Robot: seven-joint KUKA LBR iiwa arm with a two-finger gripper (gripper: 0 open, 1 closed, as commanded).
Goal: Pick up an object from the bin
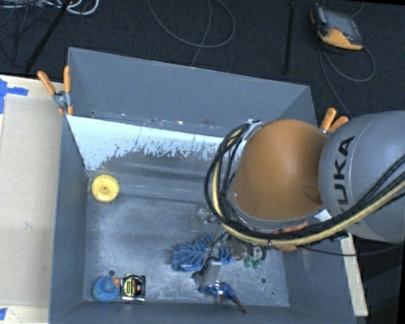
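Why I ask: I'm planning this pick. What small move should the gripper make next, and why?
Probably a short move straight down, I'd judge. The gripper hangs at the right edge of the blue frilly thing mid-bin; the yellow disc and tape measure lie far off at the left.

The arm hangs over a blue ruffled thing in the bin
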